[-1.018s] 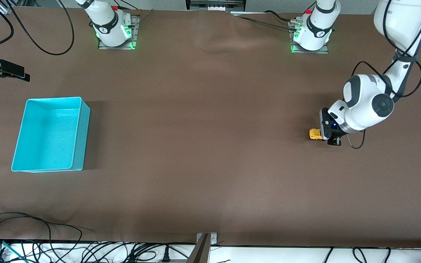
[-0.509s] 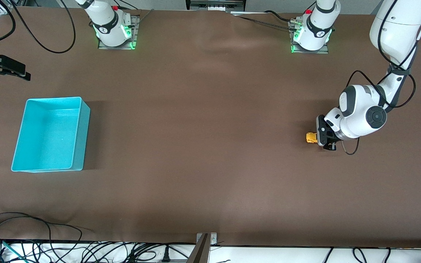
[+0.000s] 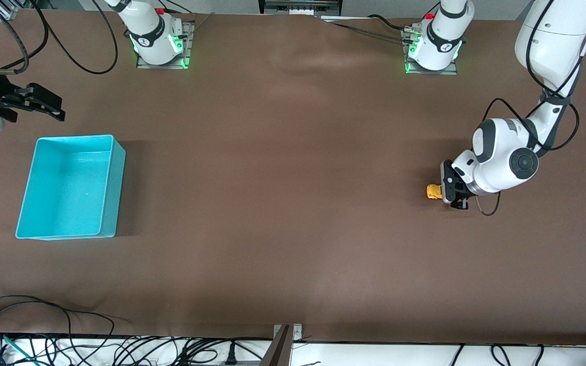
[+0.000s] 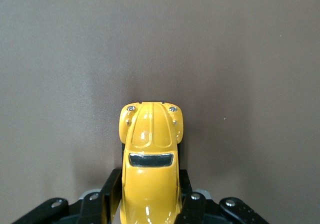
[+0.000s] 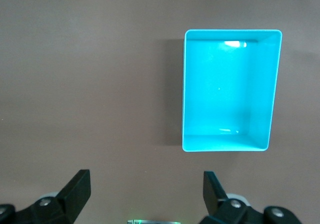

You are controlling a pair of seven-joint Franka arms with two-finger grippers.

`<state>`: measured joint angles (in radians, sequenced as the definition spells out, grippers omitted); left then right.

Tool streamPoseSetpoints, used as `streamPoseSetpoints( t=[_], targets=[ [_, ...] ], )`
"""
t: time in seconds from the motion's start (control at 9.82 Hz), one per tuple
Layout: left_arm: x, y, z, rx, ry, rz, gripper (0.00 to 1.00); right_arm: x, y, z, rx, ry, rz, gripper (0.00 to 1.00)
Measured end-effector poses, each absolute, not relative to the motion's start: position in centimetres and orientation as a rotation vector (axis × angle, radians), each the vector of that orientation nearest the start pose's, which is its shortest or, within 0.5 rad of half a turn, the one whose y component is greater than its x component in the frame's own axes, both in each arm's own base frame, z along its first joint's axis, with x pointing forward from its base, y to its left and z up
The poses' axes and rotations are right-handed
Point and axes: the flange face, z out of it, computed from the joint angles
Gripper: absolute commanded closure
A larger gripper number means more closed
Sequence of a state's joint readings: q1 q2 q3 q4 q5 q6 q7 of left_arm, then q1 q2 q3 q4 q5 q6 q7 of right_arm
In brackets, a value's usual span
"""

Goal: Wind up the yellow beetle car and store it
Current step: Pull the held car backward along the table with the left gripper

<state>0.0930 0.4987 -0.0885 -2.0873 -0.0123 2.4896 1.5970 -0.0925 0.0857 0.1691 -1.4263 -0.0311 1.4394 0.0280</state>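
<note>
The yellow beetle car point(image 3: 434, 191) sits low at the table toward the left arm's end, its rear half between the fingers of my left gripper point(image 3: 448, 193). In the left wrist view the car point(image 4: 151, 159) points away from the camera and the left gripper point(image 4: 150, 196) is shut on its sides. The turquoise bin point(image 3: 70, 186) stands empty toward the right arm's end. My right gripper point(image 3: 44, 105) is open and empty, up in the air near the bin's end farthest from the front camera. The right wrist view shows the bin point(image 5: 229, 89) and the open right gripper point(image 5: 146, 186).
Both arm bases point(image 3: 156, 39) stand along the table's edge farthest from the front camera. Cables point(image 3: 44, 335) lie along the table's edge nearest the front camera. Brown tabletop point(image 3: 283, 193) stretches between the car and the bin.
My left gripper has lowered the car a little to the table, then held still. My right gripper has moved in toward the bin.
</note>
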Motion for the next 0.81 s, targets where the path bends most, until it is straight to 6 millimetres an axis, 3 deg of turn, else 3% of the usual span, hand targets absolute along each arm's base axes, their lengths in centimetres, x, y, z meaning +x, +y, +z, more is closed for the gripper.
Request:
streamPoseSetpoints(
  t=[0.31,0.81],
  targets=[
    [57.5,2.1,17.5,-2.267,2.287,0.080,0.98,57.0,3.2,62.6,-3.158,-0.065,0.133,0.00],
    [57.6,7.8,17.5,-2.248,2.262,0.112,0.98,57.0,2.9,62.6,-3.160,-0.104,0.134,0.00]
  ],
)
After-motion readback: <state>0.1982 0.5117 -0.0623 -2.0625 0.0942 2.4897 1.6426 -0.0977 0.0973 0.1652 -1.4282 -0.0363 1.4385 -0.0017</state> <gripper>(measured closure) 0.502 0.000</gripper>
